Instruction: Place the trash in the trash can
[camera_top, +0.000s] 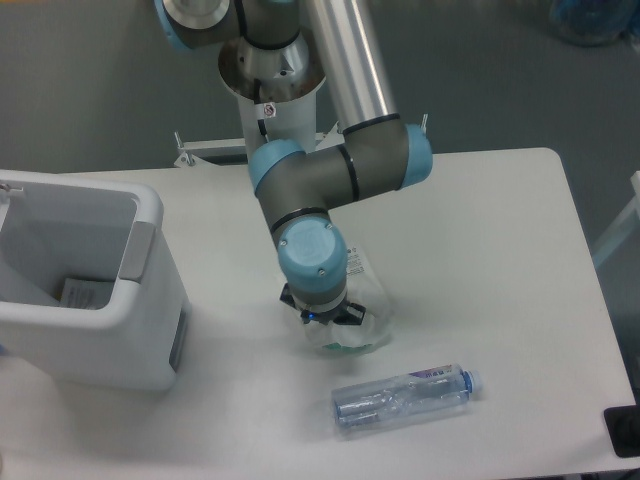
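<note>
The translucent white plastic bag (362, 318) with black print and a green bit lies crumpled at the table's middle. My gripper (320, 318) points straight down into it, directly under the blue wrist joint, with its black fingers closed on the bag. The clear plastic bottle (405, 398) with its blue cap lies on its side nearer the front edge, to the right of the gripper and apart from it. At the left stands the white trash can (150, 215), open at the top, well away from the gripper.
A dark grey object lies inside the trash can. The robot's base (272, 95) rises behind the table's far edge. A black object (622, 430) sits at the front right corner. The arm's elbow (345, 170) hangs over the table's far edge.
</note>
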